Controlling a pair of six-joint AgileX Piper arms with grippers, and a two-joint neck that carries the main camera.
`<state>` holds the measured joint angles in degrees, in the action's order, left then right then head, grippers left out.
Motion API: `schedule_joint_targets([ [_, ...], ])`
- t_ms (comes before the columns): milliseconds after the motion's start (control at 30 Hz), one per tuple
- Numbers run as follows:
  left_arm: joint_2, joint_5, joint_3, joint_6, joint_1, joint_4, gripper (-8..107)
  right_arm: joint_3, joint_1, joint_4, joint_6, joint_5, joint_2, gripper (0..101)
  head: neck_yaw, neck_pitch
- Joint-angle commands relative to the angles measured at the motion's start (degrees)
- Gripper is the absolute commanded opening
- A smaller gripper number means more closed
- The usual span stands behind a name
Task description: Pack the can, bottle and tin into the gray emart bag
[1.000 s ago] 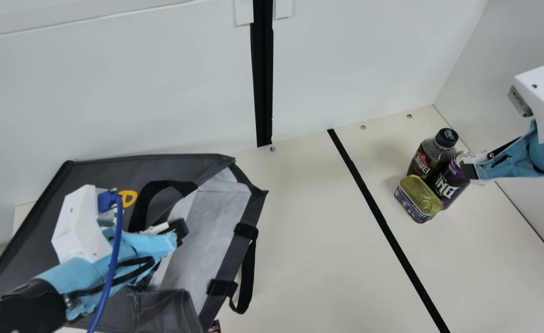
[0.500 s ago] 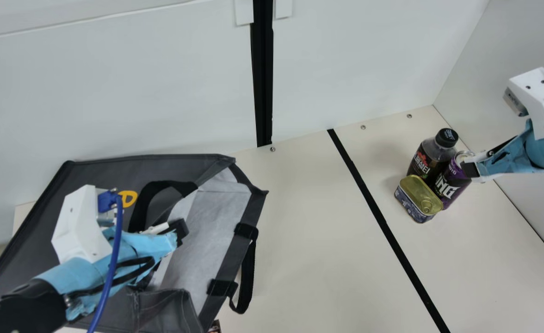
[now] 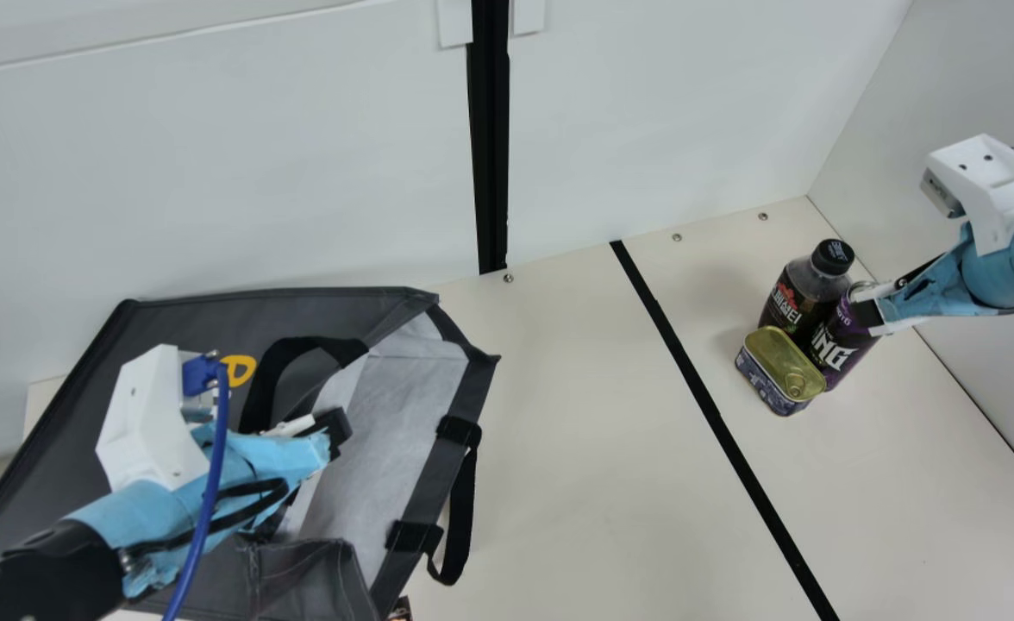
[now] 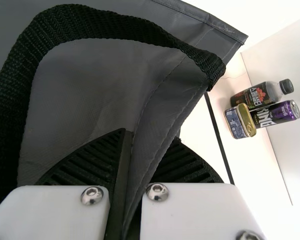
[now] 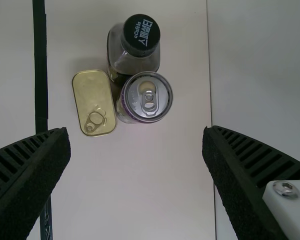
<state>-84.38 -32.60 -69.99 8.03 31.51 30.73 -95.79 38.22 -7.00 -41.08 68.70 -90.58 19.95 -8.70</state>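
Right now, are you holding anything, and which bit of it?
Yes. My left hand is pinching the gray bag by the edge of its opening. My right hand is open and holds nothing.

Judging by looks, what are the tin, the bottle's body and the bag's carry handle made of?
The tin looks like metal with a satiny gold lid, judging by its sheen and pull ring. The bottle has a clear, glossy body, probably plastic, though glass can't be excluded. The carry handle seems to be matte black synthetic webbing: a coarse woven ribbing shows along it.
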Motion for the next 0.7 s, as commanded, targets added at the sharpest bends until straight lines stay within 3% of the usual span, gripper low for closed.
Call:
schedule_joint_targets([
  [0, 0.0, 0.0, 0.0, 0.0, 0.0, 0.0, 10, -0.2, 0.0, 0.0, -0.2, -0.1, -0.7, 91, 0.0, -1.3],
  [667, 0.0, 0.0, 0.0, 0.0, 0.0, 0.0, 10, -2.1, -0.2, 0.0, -1.0, -2.1, -8.6, 91, 0.0, -1.3],
])
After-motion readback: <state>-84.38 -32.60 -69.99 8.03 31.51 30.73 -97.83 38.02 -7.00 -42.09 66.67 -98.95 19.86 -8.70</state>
